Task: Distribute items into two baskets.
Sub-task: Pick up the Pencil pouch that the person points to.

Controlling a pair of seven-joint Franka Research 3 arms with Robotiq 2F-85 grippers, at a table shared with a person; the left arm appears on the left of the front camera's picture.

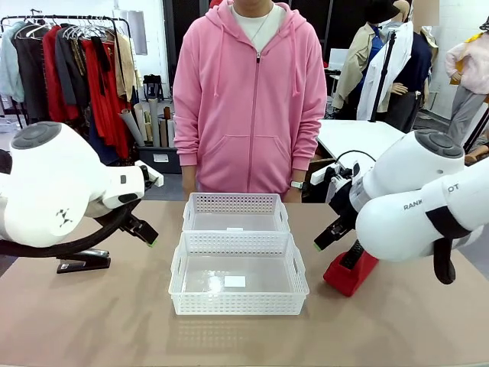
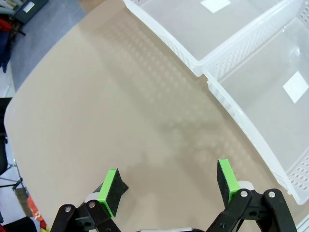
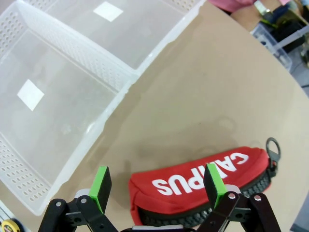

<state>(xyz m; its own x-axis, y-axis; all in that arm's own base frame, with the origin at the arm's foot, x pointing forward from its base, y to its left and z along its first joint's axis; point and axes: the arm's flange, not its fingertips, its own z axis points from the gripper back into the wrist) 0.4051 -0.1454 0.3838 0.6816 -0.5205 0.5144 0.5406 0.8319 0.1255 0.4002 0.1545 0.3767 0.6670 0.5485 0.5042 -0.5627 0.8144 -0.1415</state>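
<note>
Two white lattice baskets stand end to end at the table's middle, the near one (image 1: 238, 304) and the far one (image 1: 235, 202), both with nothing in them. A black stapler (image 1: 84, 262) lies at the left, partly behind my left arm. At the right a red "CAMPUS" pouch (image 1: 350, 271) lies on the table. My left gripper (image 1: 147, 235) hovers open left of the baskets, over bare table (image 2: 168, 186). My right gripper (image 1: 325, 237) hangs open just above the pouch (image 3: 193, 181), its right green pad over the pouch's lettered side (image 3: 158, 186), the left one over bare table beside it.
A person in a pink hoodie (image 1: 248, 99) stands at the far edge behind the baskets, hands low. The basket rims (image 2: 198, 65) (image 3: 118, 79) lie near both grippers. Bare table stretches in front of the near basket. Clothes racks stand in the background.
</note>
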